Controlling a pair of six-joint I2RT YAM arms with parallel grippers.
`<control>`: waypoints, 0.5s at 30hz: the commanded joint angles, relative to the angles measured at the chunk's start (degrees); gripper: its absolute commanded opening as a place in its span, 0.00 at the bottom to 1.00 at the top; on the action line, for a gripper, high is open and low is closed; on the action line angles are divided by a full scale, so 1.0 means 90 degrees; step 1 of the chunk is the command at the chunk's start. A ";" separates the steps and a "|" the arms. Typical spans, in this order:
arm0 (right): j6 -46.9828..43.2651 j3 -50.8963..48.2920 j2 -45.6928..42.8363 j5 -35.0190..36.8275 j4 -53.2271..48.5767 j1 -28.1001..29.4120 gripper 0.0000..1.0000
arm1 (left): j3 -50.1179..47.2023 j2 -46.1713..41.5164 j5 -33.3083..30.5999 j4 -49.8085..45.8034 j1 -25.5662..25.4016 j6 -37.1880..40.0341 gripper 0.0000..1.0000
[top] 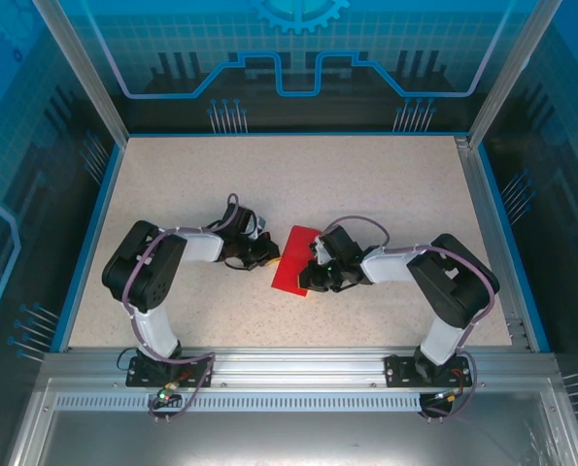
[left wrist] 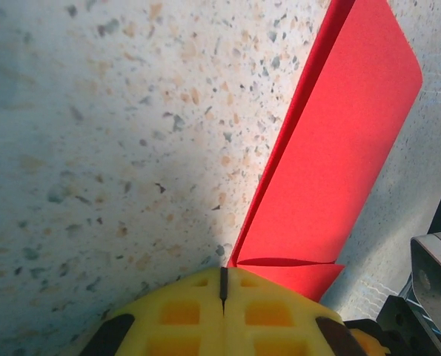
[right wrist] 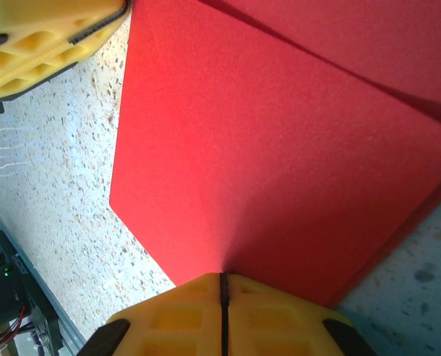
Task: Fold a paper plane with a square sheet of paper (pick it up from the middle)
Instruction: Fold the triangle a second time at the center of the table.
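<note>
Early stage: the square sheet of paper (top: 290,262) lies partly folded on the worktop (top: 366,184), the left end effector (left wrist: 223,271) and right end effector (right wrist: 223,277) fully closed at its edges, grip unconfirmed, dart folds outstanding.

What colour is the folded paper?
The paper is plain bright red, best seen in the right wrist view.

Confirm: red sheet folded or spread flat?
Folded. On the red sheet, the left wrist view shows two layers meeting along a crease, and the right wrist view shows one layer overlapping another.
</note>
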 commanded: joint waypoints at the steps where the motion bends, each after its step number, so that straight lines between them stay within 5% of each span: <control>1: -0.0241 -0.0092 0.0360 0.0127 -0.0963 -0.0014 0.08 | 0.0091 -0.0407 -0.0220 -0.0379 0.0120 0.0236 0.04; 8: -0.0320 0.0019 0.0366 0.0144 -0.1075 -0.0053 0.09 | 0.0080 -0.0874 0.0221 -0.0437 -0.0214 0.0327 0.06; 15: -0.0303 0.0036 0.0372 0.0166 -0.1086 -0.0073 0.09 | 0.0175 -0.0198 0.0583 -0.0011 -0.0567 0.0192 0.06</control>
